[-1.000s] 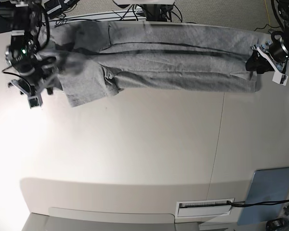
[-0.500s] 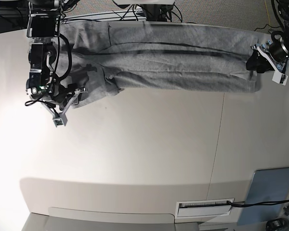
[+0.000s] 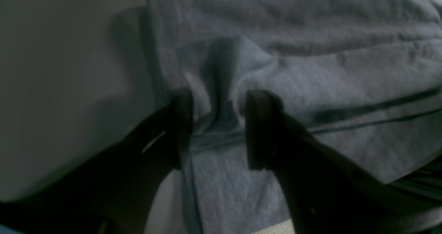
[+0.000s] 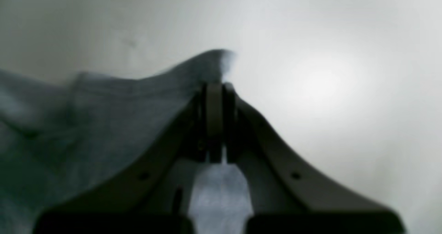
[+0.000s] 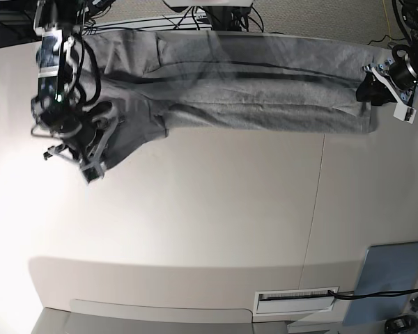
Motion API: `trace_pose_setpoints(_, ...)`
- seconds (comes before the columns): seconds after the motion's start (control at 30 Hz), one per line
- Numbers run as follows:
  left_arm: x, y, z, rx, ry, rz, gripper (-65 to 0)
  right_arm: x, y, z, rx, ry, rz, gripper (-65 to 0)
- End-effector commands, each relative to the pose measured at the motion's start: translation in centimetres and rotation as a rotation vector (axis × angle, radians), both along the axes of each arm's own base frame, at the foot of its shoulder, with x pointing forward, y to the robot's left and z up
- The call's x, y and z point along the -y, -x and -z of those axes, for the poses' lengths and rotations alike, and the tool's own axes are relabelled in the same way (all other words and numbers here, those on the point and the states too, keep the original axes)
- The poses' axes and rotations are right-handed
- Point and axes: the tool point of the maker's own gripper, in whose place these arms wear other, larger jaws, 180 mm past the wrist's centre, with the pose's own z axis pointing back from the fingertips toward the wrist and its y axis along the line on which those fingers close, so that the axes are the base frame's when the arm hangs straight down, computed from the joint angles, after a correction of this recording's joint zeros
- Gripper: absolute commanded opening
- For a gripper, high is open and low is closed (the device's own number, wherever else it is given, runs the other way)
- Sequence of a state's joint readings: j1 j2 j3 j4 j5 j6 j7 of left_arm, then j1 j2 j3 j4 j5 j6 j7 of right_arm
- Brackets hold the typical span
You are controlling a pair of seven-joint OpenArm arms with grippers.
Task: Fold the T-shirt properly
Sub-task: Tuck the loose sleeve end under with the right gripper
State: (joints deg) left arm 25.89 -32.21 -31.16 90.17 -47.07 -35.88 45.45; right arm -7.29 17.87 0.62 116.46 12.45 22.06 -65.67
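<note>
The grey T-shirt [image 5: 265, 90] lies stretched in a long band along the far edge of the table [image 5: 195, 223]. My right gripper [image 5: 92, 165] is at the shirt's left end, where the sleeve hangs toward the front. In the right wrist view this gripper [image 4: 215, 89] is shut, with a peak of the shirt's cloth [image 4: 103, 116] pinched at its tips. My left gripper [image 5: 368, 89] sits at the shirt's right end. In the left wrist view its two dark fingers [image 3: 259, 130] stand part open over the cloth and hold nothing.
A blue-grey flat panel [image 5: 390, 282] lies at the front right corner. A white slotted strip [image 5: 296, 300] sits at the front edge. Cables [image 5: 195, 17] run behind the shirt. A seam [image 5: 317, 209] crosses the tabletop right of centre.
My right arm swung in over the sleeve and its jaws closed on the cloth, bunching the sleeve. The left arm and the shirt's right end have not moved.
</note>
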Motion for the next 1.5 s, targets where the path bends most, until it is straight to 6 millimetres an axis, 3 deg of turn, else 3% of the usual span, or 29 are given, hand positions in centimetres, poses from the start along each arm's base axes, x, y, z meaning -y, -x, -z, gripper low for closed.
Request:
trace_pose_setpoints(0.0, -0.5, -0.7, -1.2, 0.037, -0.011, 0.008, -38.7, -0.2, 0.9, -0.6, 0.014, 0.012, -0.015, -65.0)
trace_pose_setpoints(0.23, -0.5, -0.7, -1.1, 0.035, -0.016, 0.009, -38.7, -3.6, 8.1, -0.9, -0.016, -0.005, -0.155, -65.0)
trace_pose_setpoints(0.33, -0.5, -0.7, -1.1, 0.035, -0.016, 0.009, -38.7, -4.5, 10.6, -0.1, -0.061, -0.021, -0.198, -65.0)
trace_pose_setpoints(0.53, -0.5, -0.8, -1.2, 0.04, -0.015, 0.008, -38.7, -6.5, 14.0, 1.1, -0.158, -0.111, -0.284, -65.0)
trace_pose_setpoints(0.67, -0.5, -0.8, -1.2, 0.045, -0.013, 0.006, -38.7, -8.2, 14.8, 0.8, -0.174, -0.186, -0.356, -65.0)
trace_pose_setpoints(1.0, -0.5, -0.8, -1.2, 0.046, -0.013, 0.006, -38.7, -8.5, 17.3, 1.9, -0.304, -0.163, -0.455, -65.0)
trace_pose_setpoints(1.27, -0.5, -0.9, -1.3, 0.046, -0.013, 0.006, -38.7, -8.3, 17.4, 2.0, -0.312, -0.155, -0.453, -64.4)
trace_pose_setpoints(1.4, -0.5, -0.9, -1.3, 0.046, -0.013, 0.006, -38.7, -8.7, 17.1, 1.7, -0.289, -0.173, -0.457, -46.0)
trace_pose_setpoints(1.47, -0.5, -0.8, -1.2, 0.045, -0.013, 0.006, -38.7, -8.8, 17.0, 1.5, -0.276, -0.183, -0.459, -42.9)
